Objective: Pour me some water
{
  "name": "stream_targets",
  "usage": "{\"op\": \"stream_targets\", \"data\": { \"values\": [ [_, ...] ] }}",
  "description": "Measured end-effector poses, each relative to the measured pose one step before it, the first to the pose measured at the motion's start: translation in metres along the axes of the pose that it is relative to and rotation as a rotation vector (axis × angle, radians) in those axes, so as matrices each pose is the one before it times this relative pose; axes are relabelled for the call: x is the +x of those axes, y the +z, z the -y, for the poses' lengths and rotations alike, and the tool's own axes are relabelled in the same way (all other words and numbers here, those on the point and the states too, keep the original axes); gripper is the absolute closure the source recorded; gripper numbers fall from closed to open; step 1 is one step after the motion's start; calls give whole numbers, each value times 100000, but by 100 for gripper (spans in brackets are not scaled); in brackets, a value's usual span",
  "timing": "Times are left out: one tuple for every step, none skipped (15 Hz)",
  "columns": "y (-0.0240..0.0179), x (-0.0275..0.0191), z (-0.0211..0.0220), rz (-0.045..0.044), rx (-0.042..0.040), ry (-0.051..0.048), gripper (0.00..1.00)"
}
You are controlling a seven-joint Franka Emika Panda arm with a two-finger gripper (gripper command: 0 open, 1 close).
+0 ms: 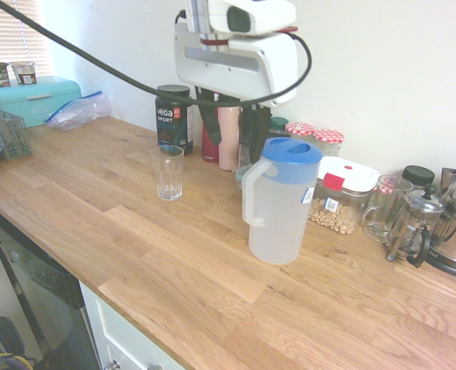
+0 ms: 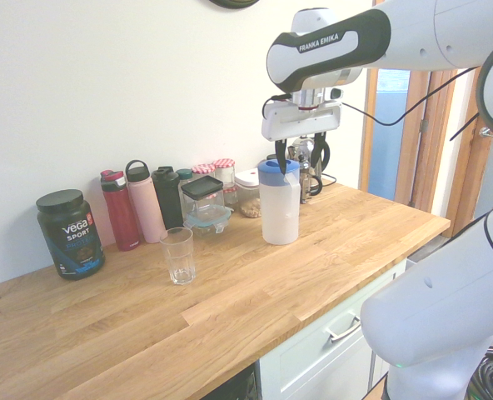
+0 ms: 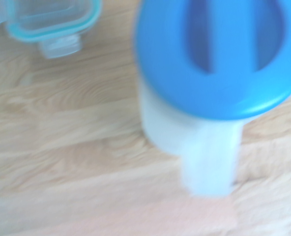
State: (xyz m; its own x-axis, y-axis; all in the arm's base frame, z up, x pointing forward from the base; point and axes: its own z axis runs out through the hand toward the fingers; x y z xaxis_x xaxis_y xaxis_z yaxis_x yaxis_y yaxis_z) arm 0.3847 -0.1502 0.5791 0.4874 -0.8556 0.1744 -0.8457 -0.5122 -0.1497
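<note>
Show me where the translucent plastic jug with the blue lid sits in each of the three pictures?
First exterior view: translucent plastic jug with the blue lid stands right of centre, handle facing left.
Second exterior view: jug just right of centre, under the claw.
Wrist view: jug seen from above, upper right.
Shared landmark: clear drinking glass in both exterior views; not in the wrist view.

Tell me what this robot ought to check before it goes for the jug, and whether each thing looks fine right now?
1. Gripper open and holding nothing: ok, it hangs above the jug.
2. Jug upright on the counter: ok.
3. Blue lid seated on the jug: ok, as far as can be seen.
4. Handle free to grasp: ok, nothing crowds that side.
5. Glass upright, open end up: ok, standing apart from the jug.
6. Water in the jug: cannot tell, its wall is cloudy.
</note>
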Motion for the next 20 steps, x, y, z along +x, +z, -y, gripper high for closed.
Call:
{"op": "stream_targets", "data": {
  "values": [
    [1204, 823, -166, -19, 534, -318, 0],
    [1377, 658, 59, 225, 330, -545, 0],
    [1263, 515, 238, 308, 101, -1123, 0],
    [1194, 501, 312, 209, 242, -1111, 0],
    [1017, 322, 291, 55, 386, -1312, 0],
    [895, 211, 213, -244, 627, -1205, 100],
    [755, 178, 208, -548, 1212, -1040, 100],
    [577, 155, 168, -421, 1244, -830, 100],
    [502, 158, 120, 2, 496, -235, 100],
    [468, 152, 70, 140, 240, -105, 100],
    [454, 103, 41, 295, -146, -184, 100],
    [277, 53, 55, 113, -70, -209, 100],
    [169, 44, 51, -8, 110, -87, 100],
    [60, 4, 25, 76, 80, -116, 100],
    [-1, -13, 23, 31, 67, -190, 100],
    [1, -25, 41, 32, 51, -226, 100],
    [2, -47, 75, 26, 34, -232, 100],
    [-21, -64, 134, -18, 70, -294, 100],
    [-82, -15, 129, -156, 114, -235, 100],
    [-116, -13, 166, -213, 152, -287, 100]
  ]
}}
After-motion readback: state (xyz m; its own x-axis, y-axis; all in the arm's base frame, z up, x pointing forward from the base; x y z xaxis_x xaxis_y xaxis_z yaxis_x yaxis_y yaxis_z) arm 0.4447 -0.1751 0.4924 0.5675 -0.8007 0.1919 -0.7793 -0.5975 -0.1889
